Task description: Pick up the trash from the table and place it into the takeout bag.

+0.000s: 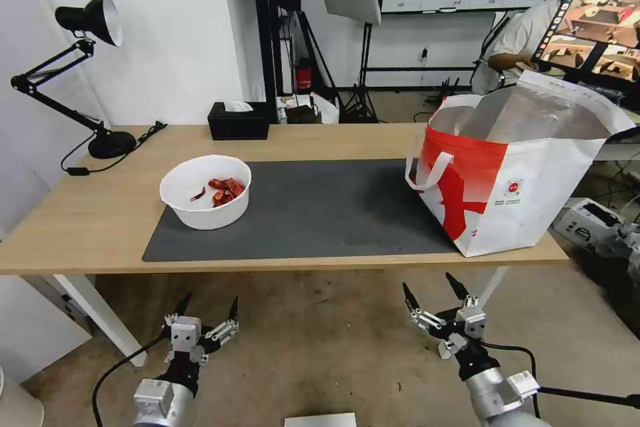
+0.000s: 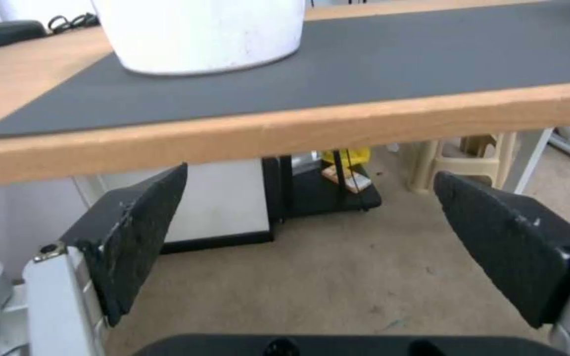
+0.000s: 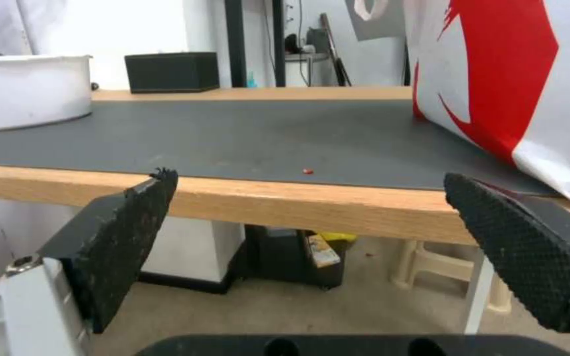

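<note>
Bowl: the white round bowl point(image 1: 205, 191) is sitting on the left part of the dark grey mat point(image 1: 313, 210), well apart from the bag, with a small heap of red food scraps point(image 1: 224, 191) lying in its bottom.
Takeout bag: the white-and-red takeout bag point(image 1: 513, 160) is standing upright at the right end of the table point(image 1: 87, 213), its mouth gaping open and showing the silver lining.
Left gripper: the left gripper point(image 1: 202, 315) is hanging below and in front of the table edge, roughly under the bowl, its jaws spread wide and gripping nothing.
Right gripper: the right gripper point(image 1: 437, 295) is waiting low in front of the table near the bag end, likewise splayed wide and empty.
How the bowl will handle: I am guessing it is light and nearly empty, with a smooth, probably slick wall; if it is thin plastic it will flex under a hard squeeze.
Where to take hold: pinching the rim on the near side, one finger inside and one outside, is looking the surest grip to me, since the body seems too wide to span.
Risk: tilting it on the way is likely to spill the scraps.
Other things: a black tissue box point(image 1: 238, 120) and a desk lamp point(image 1: 80, 73) are standing at the back of the table.
</note>
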`<state>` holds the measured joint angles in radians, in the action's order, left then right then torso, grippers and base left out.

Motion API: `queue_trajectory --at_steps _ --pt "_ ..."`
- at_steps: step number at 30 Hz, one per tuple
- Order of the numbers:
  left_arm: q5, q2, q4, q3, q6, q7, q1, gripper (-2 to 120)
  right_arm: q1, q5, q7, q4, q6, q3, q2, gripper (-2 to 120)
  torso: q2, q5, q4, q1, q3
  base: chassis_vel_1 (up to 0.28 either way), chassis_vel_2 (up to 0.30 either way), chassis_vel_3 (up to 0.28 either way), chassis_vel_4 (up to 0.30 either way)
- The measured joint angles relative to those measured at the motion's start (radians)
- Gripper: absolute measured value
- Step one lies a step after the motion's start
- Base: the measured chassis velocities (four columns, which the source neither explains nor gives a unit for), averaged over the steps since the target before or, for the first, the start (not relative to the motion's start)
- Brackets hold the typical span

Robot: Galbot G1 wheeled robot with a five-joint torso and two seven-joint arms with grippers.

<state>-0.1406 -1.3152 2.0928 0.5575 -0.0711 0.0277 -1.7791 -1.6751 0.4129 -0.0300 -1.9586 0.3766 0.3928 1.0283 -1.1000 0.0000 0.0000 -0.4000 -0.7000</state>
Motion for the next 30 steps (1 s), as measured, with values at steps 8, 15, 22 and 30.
queue_trajectory --at_steps 8,15,22,30 --pt "-0.021 0.025 0.021 0.012 0.02 0.0 0.019 100 0.0 0.0 0.0 -0.001 0.0 0.0 0.0 100 0.0 -0.0001 0.0001 0.0 0.0 0.0 0.0 0.0 0.0" --pt "-0.181 0.109 0.069 0.056 0.134 0.02 0.122 100 0.0 0.001 0.0 -0.001 0.0 0.0 0.0 100 0.0 -0.0001 0.0 0.0 0.0 0.0 0.0 0.0 0.0" --pt "-0.361 0.291 0.07 0.141 0.263 0.085 0.265 100 0.0 0.001 0.0 -0.001 0.0 0.0 0.0 100 0.0 -0.0003 -0.0001 0.0 0.0 0.0 0.0 0.0 0.0" --pt "-0.614 0.517 -0.043 0.132 0.353 0.139 0.474 100 0.0 0.001 0.0 -0.001 0.0 0.0 0.0 100 0.0 -0.0003 0.0 0.0 0.0 0.0 0.0 0.0 0.0"
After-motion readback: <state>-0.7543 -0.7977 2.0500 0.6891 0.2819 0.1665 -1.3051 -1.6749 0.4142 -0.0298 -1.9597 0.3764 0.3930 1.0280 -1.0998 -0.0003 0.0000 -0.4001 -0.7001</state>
